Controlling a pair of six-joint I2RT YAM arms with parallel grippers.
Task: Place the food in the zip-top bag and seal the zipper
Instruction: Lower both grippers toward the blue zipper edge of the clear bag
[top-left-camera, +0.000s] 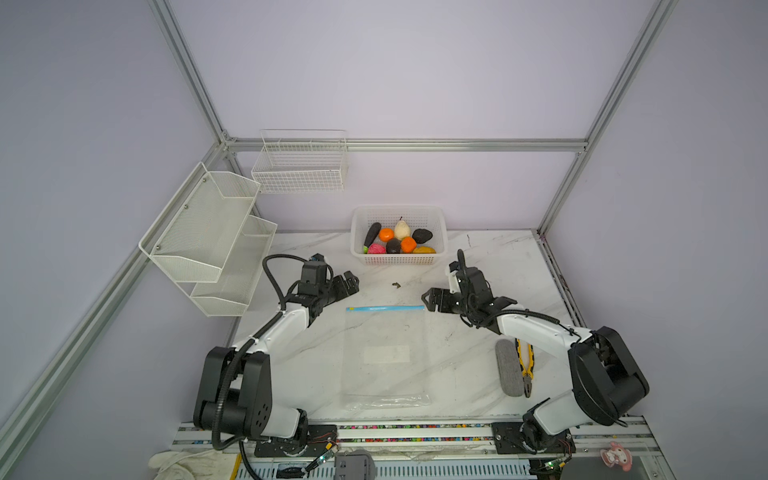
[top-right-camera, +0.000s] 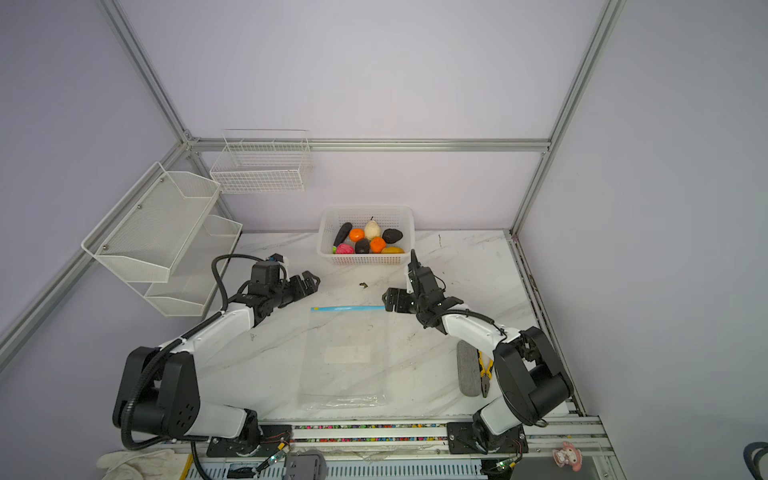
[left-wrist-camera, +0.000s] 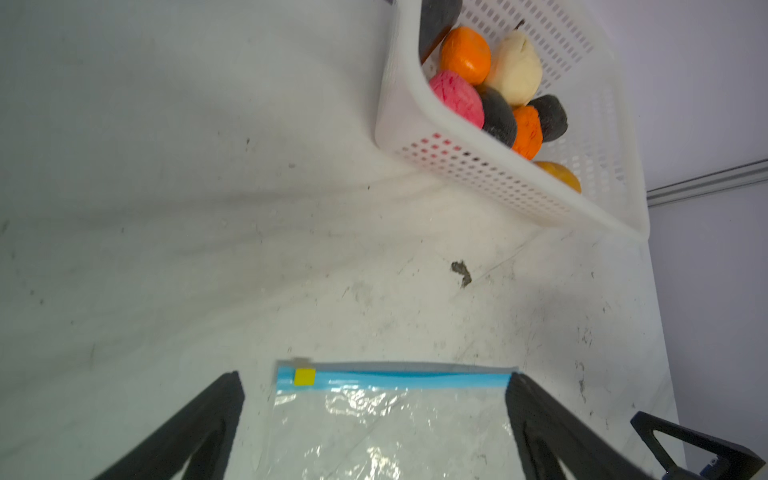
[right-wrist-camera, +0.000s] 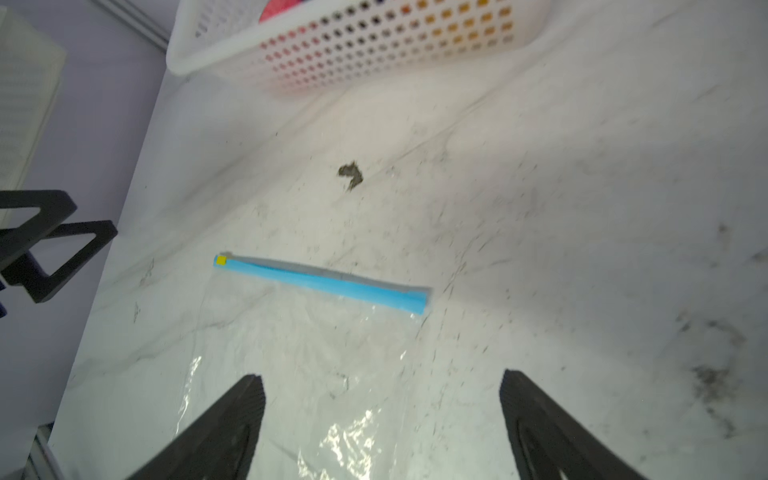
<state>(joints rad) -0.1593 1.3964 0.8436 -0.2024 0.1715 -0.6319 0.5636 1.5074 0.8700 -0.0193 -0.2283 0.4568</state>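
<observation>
Marble-patterned table fills the floor of a lavender-walled cell. Nearest the arm bases, the zip-top bag lies flat and empty, with its bottom fold closest and its long sides running away from the robot. At its far edge the zipper runs crosswise, left to right, so the mouth faces the basket. I judge the coming move turns on that line, which lies between the two grippers. The right gripper hovers just beside the strip's right end. The left gripper sits near the left end, a little beyond it and to the outside. Both have their jaws spread wide and hold nothing. The right one is nearer the bag, yet the small yellow piece sits at the left end.

Beyond the zipper a dark scrap lies on bare marble. Further on, the white basket stands by the back wall with the food heaped inside, well apart from the bag.

The left wrist view shows the yellow piece and a grey lip along the blue strip, both barely legible in the top views. Whether the mouth is parted I cannot tell. The right wrist view shows the basket only as a wall, with colours showing through its holes. Only the top views show the pliers and a grey pad beside the right arm.
</observation>
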